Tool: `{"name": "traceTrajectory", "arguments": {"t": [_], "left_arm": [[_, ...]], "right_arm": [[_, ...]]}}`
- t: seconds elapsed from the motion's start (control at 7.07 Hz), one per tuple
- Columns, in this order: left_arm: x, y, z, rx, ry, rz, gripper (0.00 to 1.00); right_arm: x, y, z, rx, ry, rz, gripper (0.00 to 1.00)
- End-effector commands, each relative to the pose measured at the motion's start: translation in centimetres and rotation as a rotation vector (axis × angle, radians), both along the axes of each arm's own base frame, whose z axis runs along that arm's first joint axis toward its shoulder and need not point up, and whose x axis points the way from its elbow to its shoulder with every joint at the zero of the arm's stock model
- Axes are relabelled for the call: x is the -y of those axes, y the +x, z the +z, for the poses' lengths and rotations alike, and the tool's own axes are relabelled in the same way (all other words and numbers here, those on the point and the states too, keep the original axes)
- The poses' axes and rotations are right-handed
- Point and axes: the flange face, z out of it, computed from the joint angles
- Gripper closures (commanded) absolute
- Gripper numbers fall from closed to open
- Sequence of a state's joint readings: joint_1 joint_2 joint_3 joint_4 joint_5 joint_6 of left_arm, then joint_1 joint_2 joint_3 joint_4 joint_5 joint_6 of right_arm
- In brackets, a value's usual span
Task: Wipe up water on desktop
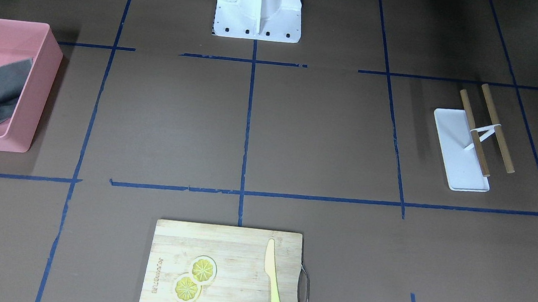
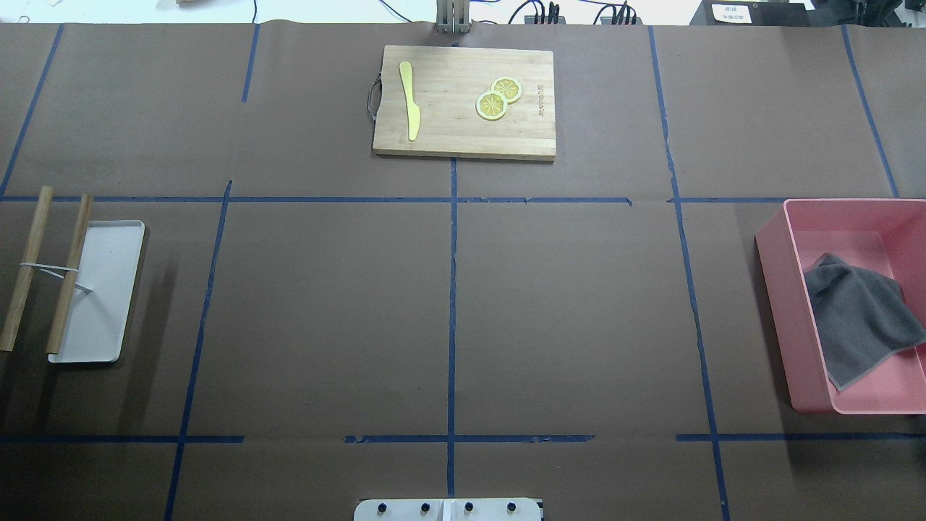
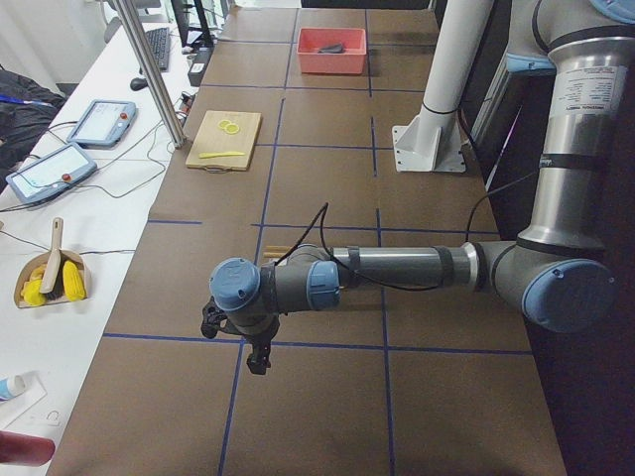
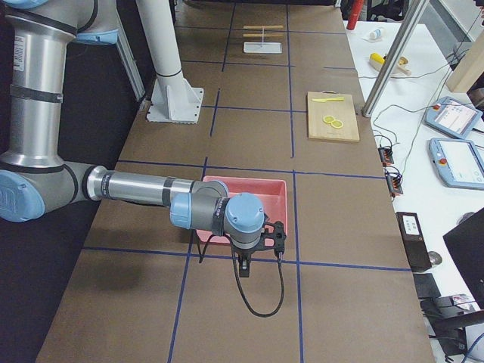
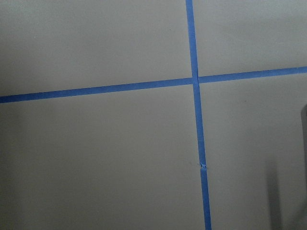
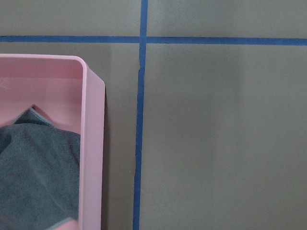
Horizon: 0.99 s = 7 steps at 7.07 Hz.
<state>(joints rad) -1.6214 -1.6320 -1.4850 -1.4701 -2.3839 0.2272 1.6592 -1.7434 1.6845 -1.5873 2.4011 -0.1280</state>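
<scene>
The brown desktop (image 2: 579, 304) with blue tape lines fills every view, and I see no water on it. A grey cloth (image 2: 857, 318) lies crumpled in a pink bin (image 2: 774, 253) at the robot's right; both also show in the right wrist view, the cloth (image 6: 33, 177) in the bin (image 6: 93, 143). My left gripper (image 3: 258, 359) hangs high over the desktop at the robot's left end. My right gripper (image 4: 243, 266) hangs just beside the pink bin (image 4: 276, 185). Both grippers show only in the side views, and both are open.
A bamboo cutting board (image 2: 463, 101) with a yellow knife (image 2: 409, 98) and two lemon slices (image 2: 498, 98) lies at the far middle. A white tray (image 2: 98, 297) with two wooden sticks (image 2: 29, 268) lies at the left. The white robot base (image 1: 259, 5) stands at the near edge.
</scene>
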Motion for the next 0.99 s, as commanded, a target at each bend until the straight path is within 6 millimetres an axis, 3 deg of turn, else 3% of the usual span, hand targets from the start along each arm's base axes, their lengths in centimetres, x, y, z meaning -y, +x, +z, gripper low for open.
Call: {"name": "traceTrajectory", "arguments": {"t": [0.0,0.85], "left_arm": [[0.00,0.00,0.00,0.000,-0.004,-0.003,0.00],[0.13,-0.04,-0.40,0.008,-0.039,-0.043,0.00]], "right_arm": [[0.60,0.55,0.49,0.008,-0.009,0.016,0.00],[0.69,0.65,0.16,0.023,-0.018,0.035,0.00]]}}
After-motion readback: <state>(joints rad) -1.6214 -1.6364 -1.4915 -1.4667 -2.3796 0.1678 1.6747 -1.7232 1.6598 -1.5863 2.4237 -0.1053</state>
